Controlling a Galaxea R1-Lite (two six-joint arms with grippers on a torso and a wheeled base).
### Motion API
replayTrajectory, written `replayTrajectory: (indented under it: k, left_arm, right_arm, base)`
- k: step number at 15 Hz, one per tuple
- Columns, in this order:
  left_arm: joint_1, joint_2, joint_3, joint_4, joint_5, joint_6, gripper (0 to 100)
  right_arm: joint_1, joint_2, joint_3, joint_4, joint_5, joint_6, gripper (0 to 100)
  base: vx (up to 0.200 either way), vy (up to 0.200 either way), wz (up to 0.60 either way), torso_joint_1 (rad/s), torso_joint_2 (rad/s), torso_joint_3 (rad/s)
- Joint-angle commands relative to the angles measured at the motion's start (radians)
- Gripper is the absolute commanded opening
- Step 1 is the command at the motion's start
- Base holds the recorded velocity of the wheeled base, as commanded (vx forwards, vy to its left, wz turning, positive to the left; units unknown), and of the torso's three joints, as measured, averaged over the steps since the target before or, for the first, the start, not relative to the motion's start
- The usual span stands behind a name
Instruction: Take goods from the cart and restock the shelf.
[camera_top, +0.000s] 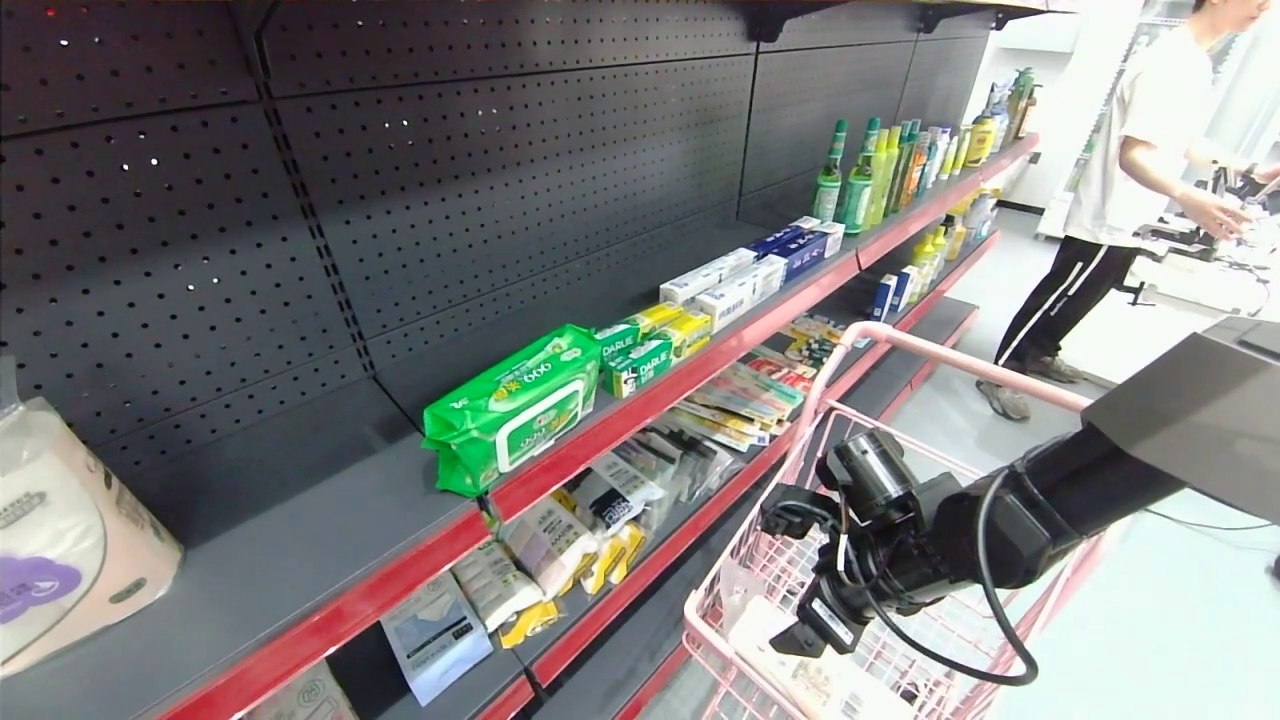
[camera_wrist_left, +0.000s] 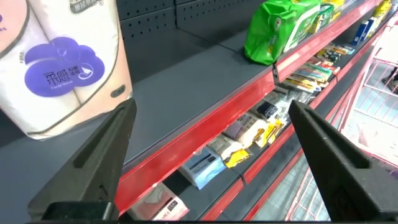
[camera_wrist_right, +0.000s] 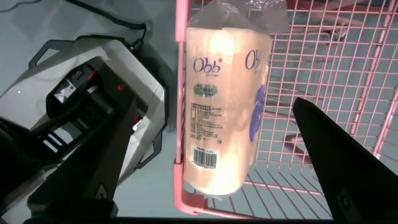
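Store aisle, red-edged shelf (camera_top: 320, 540) alongside. Tissue pack (camera_wrist_right: 221, 106) lies in the pink cart (camera_wrist_right: 181, 62), long axis along its side rim, straight below the right fingers (camera_wrist_right: 336, 155), which are spread wide and empty.

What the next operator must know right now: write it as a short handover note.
Left gripper: open and empty, over the top shelf, beside the shelved roll pack.
Right gripper: open, down in the pink cart, fingers either side of the cart roll pack, not closed on it.
Done: one roll pack stands on the shelf, with the green wipes pack farther along.
To do: grip the cart roll pack, lift it out, and probably set it in the bare stretch between the shelved roll pack and the wipes.
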Motion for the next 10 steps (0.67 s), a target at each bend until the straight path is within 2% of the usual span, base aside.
replayTrajectory:
  k: [1, 6, 10]
  left_arm:
    - [0.000, 0.000, 0.000, 0.000, 0.000, 0.000, 100]
    - [0.000, 0.000, 0.000, 0.000, 0.002, 0.004, 100]
    - [0.000, 0.000, 0.000, -0.002, 0.003, 0.004, 100]
  right_arm:
    - [0.000, 0.024, 0.000, -0.001, -0.008, -0.002, 100]
    - [-0.004, 0.064, -0.003, -0.001, -0.013, -0.049, 100]
    - [-0.003, 0.075, -0.010, -0.001, -0.013, -0.082, 100]
  base:
    - [0.000, 0.000, 0.00, 0.000, 0.00, 0.000]
    - [0.000, 0.000, 0.00, -0.130, 0.30, 0.161]
    - [0.000, 0.000, 0.00, -0.007, 0.02, 0.013]
